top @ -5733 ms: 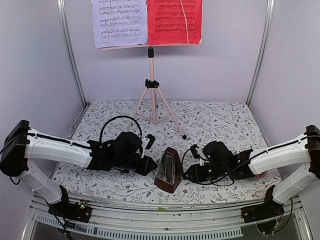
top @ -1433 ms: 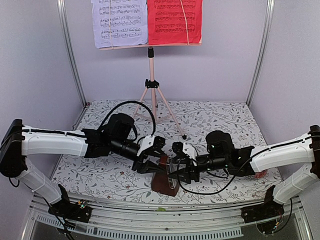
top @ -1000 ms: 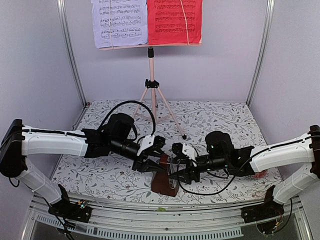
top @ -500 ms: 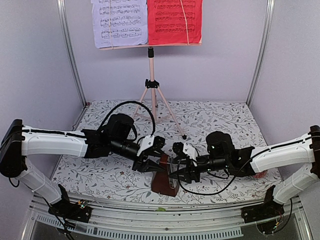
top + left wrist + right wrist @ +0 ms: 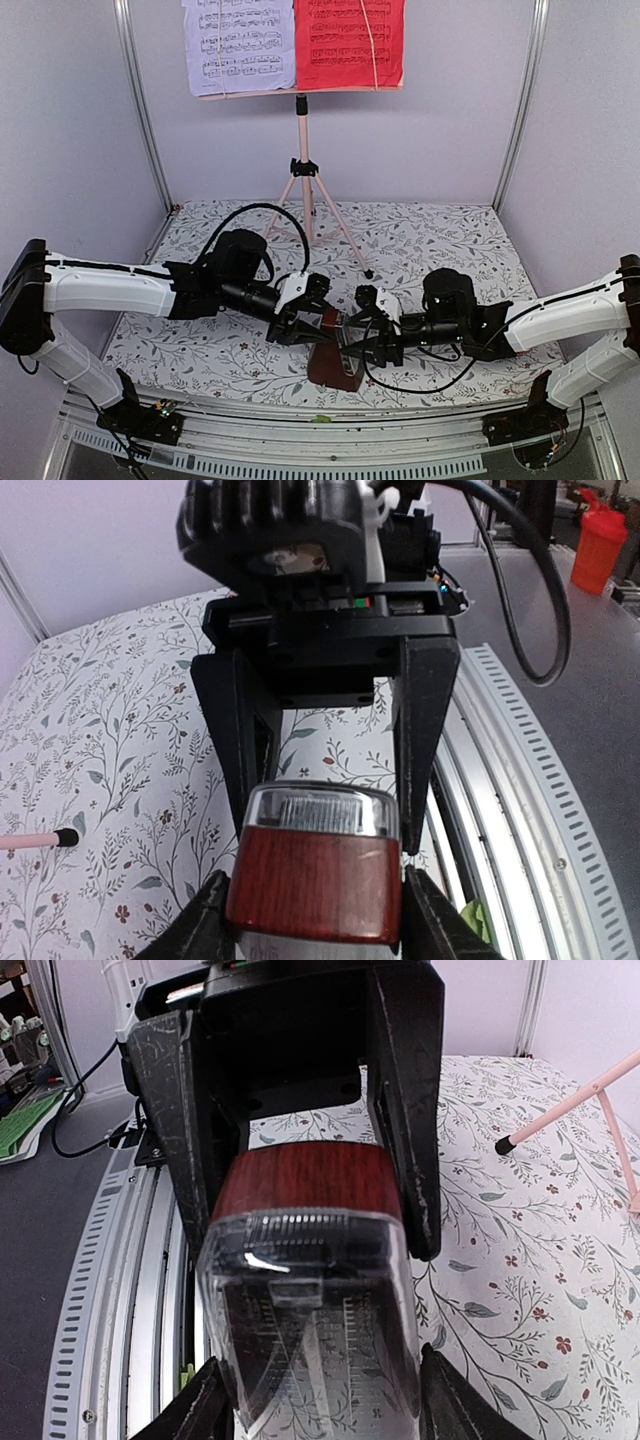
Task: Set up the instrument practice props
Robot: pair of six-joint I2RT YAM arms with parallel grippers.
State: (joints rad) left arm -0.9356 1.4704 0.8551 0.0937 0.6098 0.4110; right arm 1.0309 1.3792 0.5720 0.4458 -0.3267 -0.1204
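Note:
The dark brown pyramid metronome (image 5: pixel 335 362) stands near the table's front edge, between both grippers. My left gripper (image 5: pixel 312 326) is shut on its wooden body (image 5: pixel 315 875) from the left. My right gripper (image 5: pixel 352 340) is shut on the clear front cover (image 5: pixel 310 1330) from the right. In the right wrist view the wooden top (image 5: pixel 305 1185) shows beyond the cover, flanked by the left gripper's fingers (image 5: pixel 405 1110). The pink tripod music stand (image 5: pixel 305 200) stands at the back. A lilac sheet (image 5: pixel 238 45) and a red sheet (image 5: pixel 350 40) rest on its desk.
One stand leg (image 5: pixel 590 1095) ends in a black foot (image 5: pixel 368 273) close behind the right gripper. A ribbed metal rail (image 5: pixel 330 430) runs along the table's front edge. Frame posts (image 5: pixel 145 110) stand at both back corners. A red bottle (image 5: pixel 598 550) sits off the table.
My right gripper has closed in on the clear cover and its arm has drawn slightly to the right. The left gripper has risen and turned, and now holds the wooden body.

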